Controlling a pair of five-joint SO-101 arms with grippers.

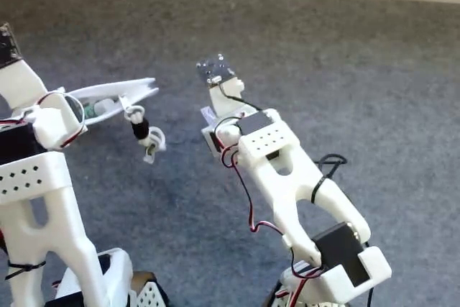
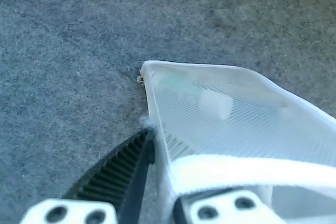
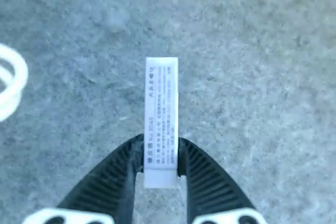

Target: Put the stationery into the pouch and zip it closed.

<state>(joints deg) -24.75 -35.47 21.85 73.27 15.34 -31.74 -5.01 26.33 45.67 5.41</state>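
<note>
My left gripper is shut on the edge of a translucent white pouch, held above the grey carpet. Through its wall show a small white cylinder and a greenish item. In the high view the pouch juts out from the left arm, and a black-and-white ringed strap hangs from it. My right gripper is shut on a slim white printed stationery piece, which sticks out past the fingertips. In the high view that gripper is to the right of the pouch, apart from it.
Grey carpet covers the whole work surface. White rings of the strap show at the edge of the right wrist view. The arms' white bases stand at the near edge.
</note>
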